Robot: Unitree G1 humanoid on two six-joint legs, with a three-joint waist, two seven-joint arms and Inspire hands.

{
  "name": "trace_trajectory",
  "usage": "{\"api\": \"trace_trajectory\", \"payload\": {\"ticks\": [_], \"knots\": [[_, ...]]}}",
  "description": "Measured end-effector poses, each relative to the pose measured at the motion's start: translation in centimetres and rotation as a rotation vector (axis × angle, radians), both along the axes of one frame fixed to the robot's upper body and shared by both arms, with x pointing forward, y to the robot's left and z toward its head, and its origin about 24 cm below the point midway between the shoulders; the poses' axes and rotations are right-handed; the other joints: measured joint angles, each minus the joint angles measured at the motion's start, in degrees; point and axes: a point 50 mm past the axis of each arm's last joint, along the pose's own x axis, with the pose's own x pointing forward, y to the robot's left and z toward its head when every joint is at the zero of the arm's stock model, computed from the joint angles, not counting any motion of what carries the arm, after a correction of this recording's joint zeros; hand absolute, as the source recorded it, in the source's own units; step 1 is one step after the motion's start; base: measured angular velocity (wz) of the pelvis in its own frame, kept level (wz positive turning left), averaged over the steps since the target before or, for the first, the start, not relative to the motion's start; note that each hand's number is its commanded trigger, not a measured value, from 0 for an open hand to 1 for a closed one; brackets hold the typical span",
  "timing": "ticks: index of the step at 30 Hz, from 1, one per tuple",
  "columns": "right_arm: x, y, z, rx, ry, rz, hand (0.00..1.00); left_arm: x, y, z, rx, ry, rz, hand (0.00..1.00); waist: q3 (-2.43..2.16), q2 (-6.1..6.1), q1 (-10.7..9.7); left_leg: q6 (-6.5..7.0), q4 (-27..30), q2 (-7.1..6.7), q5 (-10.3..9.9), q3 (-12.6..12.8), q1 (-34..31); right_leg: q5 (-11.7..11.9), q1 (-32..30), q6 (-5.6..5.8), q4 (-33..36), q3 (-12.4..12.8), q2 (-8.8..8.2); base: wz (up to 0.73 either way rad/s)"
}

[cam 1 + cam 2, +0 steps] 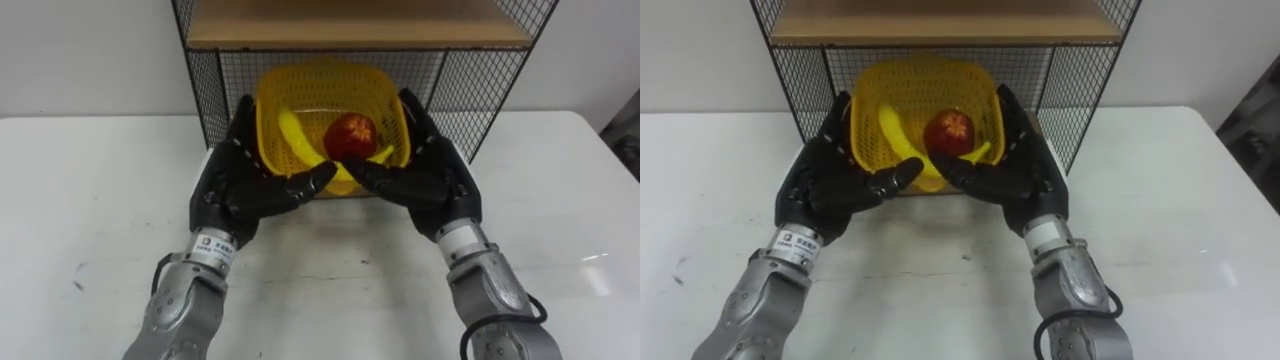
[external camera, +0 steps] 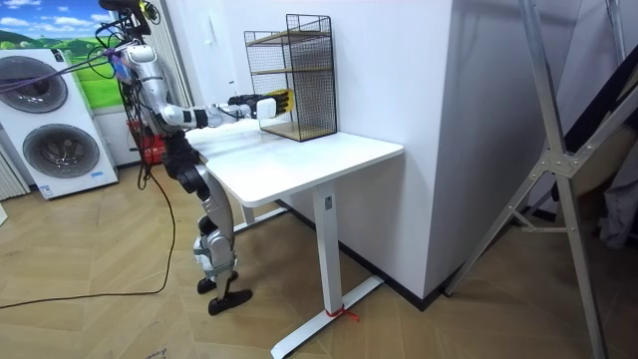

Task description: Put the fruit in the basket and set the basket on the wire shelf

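1. Left eye view: you see the yellow basket at 12 o'clock, at the open front of the wire shelf, under its wooden board.
2. A banana and a red apple lie inside the basket, with the apple at the banana's 3 o'clock, touching it.
3. Your left hand lies flat on the basket's 9 o'clock side, fingers straight along the wall and thumb reaching in under the near rim.
4. Your right hand mirrors it at 3 o'clock, fingers likewise straight, not curled round anything.
5. The two thumbs nearly meet at the basket's 6 o'clock edge.
6. You cannot tell whether the basket rests on anything or hangs between the palms.
7. Room view: the robot stands at the white tabletop's 9 o'clock end, both arms stretched toward the shelf.
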Motion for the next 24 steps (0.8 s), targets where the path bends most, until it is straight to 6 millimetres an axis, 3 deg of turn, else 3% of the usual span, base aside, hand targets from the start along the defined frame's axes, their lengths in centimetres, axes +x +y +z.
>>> {"api": "trace_trajectory", "payload": {"ticks": [7,12,19,24], "knots": [[2.5,-0.1,0.1,-0.005,0.061,0.0,0.0,2.9,0.0,-0.6,0.128,0.064,-0.002,0.0,0.03,-0.01,-0.28,-0.07,-0.34,0.16,0.12,0.27,0.38,0.22,0.48,-0.11,-0.47,0.07,0.02,-0.01],[4.0,0.2,0.5,0.006,0.117,-0.004,0.0,3.8,0.0,-0.6,0.143,0.125,0.017,0.0,0.02,-0.02,-0.48,-0.12,-0.37,0.31,0.19,0.24,0.02,0.57,0.32,-0.2,-1.08,-0.17,-0.11,0.01],[6.3,0.1,-0.2,0.029,0.223,-0.038,0.0,7.1,-1.0,0.0,0.151,0.185,0.02,0.0,0.01,0.01,-0.6,-0.16,-0.13,0.35,0.31,-0.68,-0.04,1.08,1.34,-0.25,-2.4,-1.49,-0.19,0.07],[7.3,0.1,-0.8,0.034,0.301,-0.048,0.0,7.5,-1.2,-1.4,0.181,0.28,0.01,0.0,0.03,0.11,-0.36,-0.18,-0.56,0.34,0.8,-0.48,-0.28,1.39,0.98,-0.24,-2.95,-1.21,-0.19,-0.01]]}}
